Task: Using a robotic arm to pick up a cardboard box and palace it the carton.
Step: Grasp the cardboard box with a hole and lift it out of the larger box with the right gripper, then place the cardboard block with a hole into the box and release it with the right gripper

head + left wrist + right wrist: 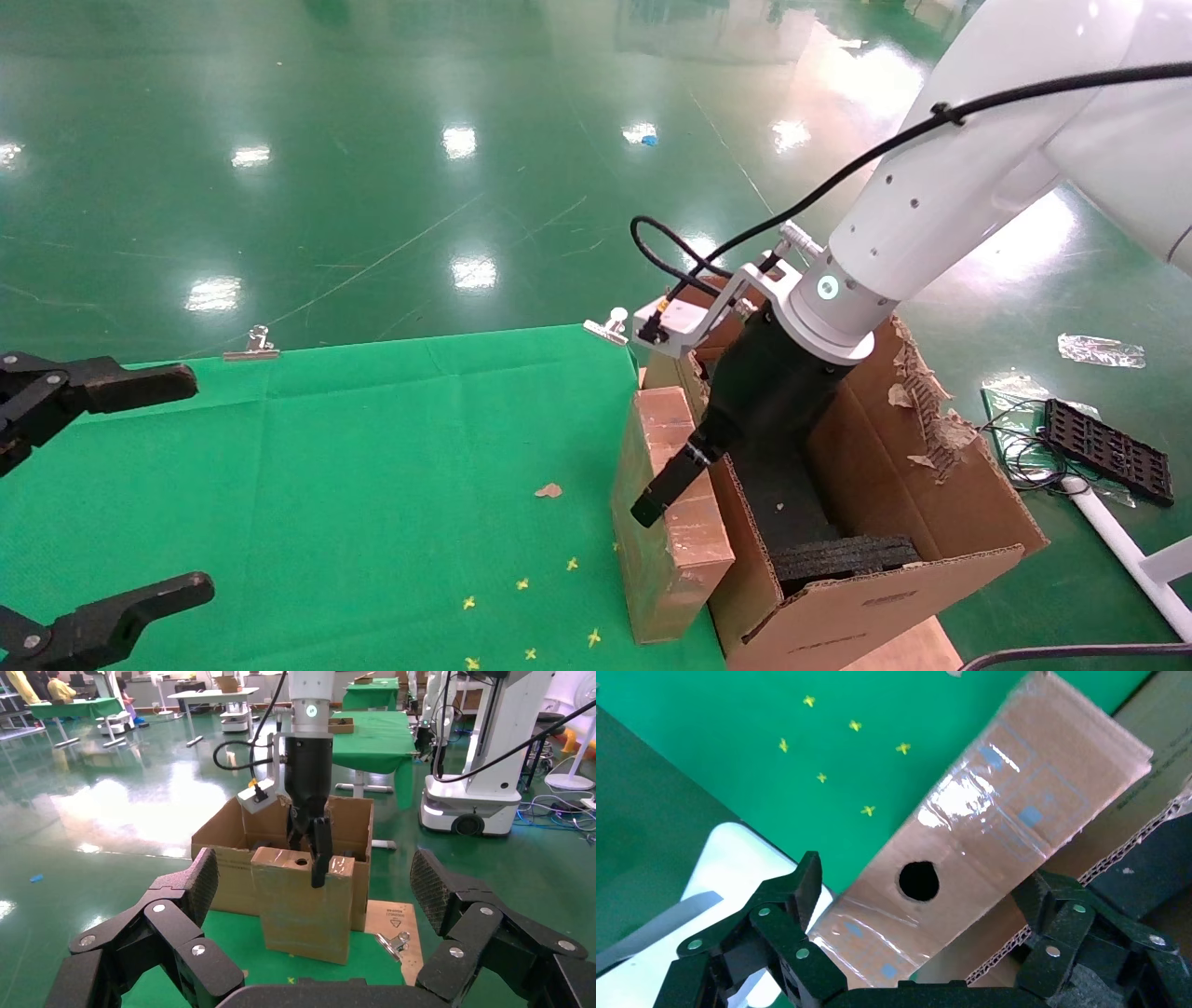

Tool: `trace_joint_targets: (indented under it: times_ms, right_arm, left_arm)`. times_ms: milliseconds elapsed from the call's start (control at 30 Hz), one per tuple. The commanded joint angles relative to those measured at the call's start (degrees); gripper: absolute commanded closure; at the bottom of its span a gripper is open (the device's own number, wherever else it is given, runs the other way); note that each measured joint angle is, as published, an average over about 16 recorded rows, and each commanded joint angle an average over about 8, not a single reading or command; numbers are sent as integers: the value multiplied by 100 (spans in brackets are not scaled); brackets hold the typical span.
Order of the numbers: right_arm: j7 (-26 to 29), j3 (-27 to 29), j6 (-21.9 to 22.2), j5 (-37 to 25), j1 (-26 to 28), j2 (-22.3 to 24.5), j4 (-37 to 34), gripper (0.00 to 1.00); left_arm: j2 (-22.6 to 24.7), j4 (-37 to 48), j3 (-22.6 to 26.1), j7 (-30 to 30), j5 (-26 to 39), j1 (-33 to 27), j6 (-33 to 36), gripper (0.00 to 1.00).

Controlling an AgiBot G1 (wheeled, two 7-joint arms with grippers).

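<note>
Straddling the slim brown tape-patched cardboard box [666, 522], the white robotic arm's black right gripper [919, 913] has spread jaws, not clamped. It stands upright on green cloth [372, 485], touching the large corrugated carton [885, 550]. Left gripper [313, 903] hovers open, well apart.

No readable text — printed marks too blurred.

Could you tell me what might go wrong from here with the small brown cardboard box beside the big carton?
The right gripper straddles the small brown cardboard box with fingers open, so closing off-centre could tip it. Its shiny tape-patched top may slip in the fingers. Lifted low, it might catch the large corrugated carton's wall.
</note>
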Motion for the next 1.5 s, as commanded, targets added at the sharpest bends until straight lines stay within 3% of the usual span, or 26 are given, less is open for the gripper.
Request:
trace_joint_targets:
  times_ms: [33,133,733,900,1133,1333,1500]
  right_arm:
    - [58,-30,31,-49,-19,4,57,100]
    - [139,-60,87,-105,-46,45,172,100]
    - [298,-118,322,-286,-105,289,660,100]
    - [-59,108,644,-209,58,536,822,100]
    - [-909,759,1323,84,601,1291,1140,100]
    - [-1321,1061,1562,-40,1138,1686,730,100]
    - [-1492,1052,1504,-347,1405,1924,142,100]
  left_arm:
    - [0,0,1,0,0,0,0,90]
    - [-1,0,1,1,-1,0,-1,100]
    - [-2,0,6,3,-4,-1,-2,100]
    - [-3,0,7,3,-5,-2,-3,100]
    - [-4,0,9,4,-6,-2,-4,100]
    - [-4,0,10,5,-7,-2,-4,100]
    - [-5,0,11,6,-8,-3,-5,100]
